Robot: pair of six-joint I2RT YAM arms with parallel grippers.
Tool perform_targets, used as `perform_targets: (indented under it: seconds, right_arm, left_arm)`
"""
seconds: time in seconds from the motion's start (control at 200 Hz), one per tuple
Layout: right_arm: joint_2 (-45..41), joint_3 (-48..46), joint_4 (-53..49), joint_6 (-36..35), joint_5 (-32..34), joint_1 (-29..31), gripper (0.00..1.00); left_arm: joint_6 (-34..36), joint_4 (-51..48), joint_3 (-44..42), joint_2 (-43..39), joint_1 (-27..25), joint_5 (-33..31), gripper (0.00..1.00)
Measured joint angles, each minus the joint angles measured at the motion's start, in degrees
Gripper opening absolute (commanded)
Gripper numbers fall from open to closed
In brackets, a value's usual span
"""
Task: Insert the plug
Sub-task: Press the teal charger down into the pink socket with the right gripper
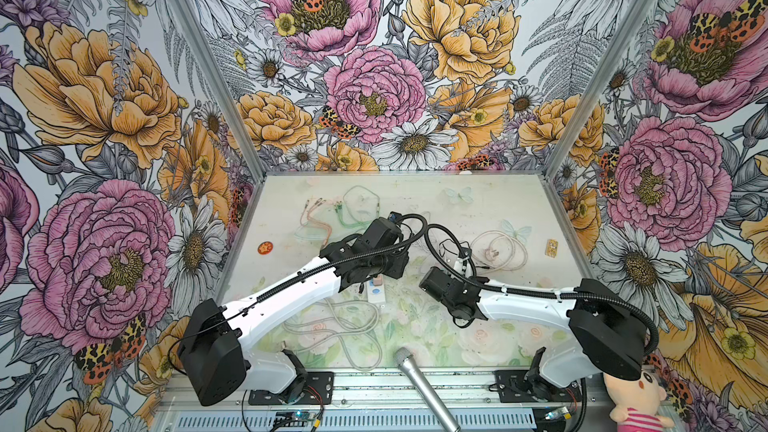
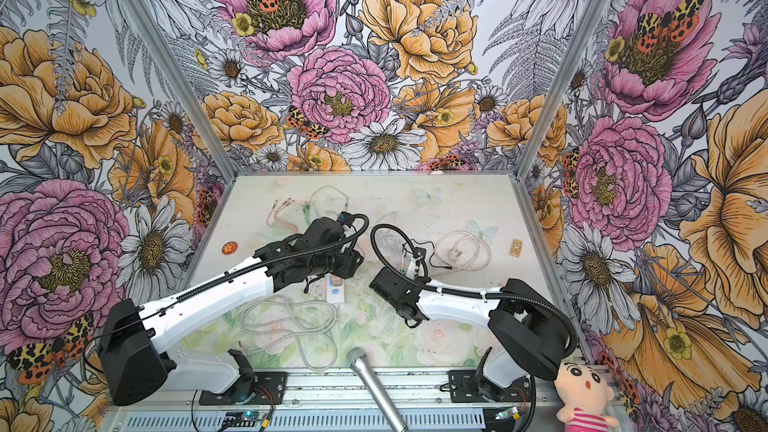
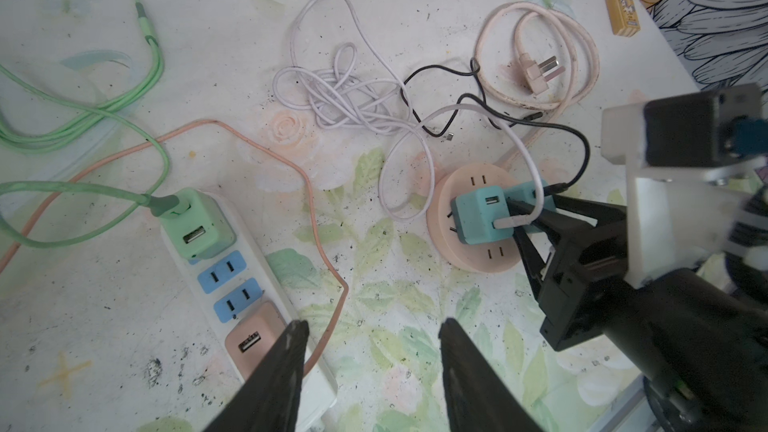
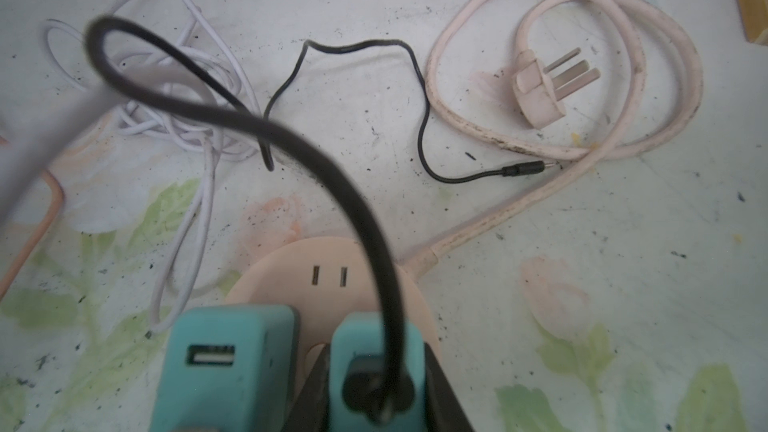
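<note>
The power strip (image 3: pixel 220 278) lies left of the round socket (image 3: pixel 473 259), with my left gripper (image 3: pixel 374 326) above one end of it. Two chargers stand side by side over the round socket: the first charger (image 3: pixel 478 218) alone, the second charger (image 4: pixel 353 338) between the fingers of my right gripper (image 3: pixel 517 220). Behind the socket lies the coiled cord (image 3: pixel 586 56), its three-pin plug (image 3: pixel 540 70) inside the loop

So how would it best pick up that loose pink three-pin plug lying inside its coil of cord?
Probably straight from above, pinching the pink plug by its thick body, across its two sides, behind the prongs. It lies flat on the table, and its cord rings it, leaving little room for a sideways approach.
</note>
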Motion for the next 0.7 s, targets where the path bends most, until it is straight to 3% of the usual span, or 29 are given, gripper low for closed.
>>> perform_targets:
  seconds: [0.405, 0.701]
  right_arm:
    - [0.2, -0.5, 3.4, -2.1, -0.2, -1.1, 0.00]
    - [0.3, -0.7, 8.3, -5.8, -3.5, -5.9, 0.00]
  left_arm:
    - [0.0, -0.2, 0.4, 1.8, 1.2, -0.1, 0.55]
    - [0.0, 0.3, 5.2, 5.2, 2.8, -0.1, 0.55]
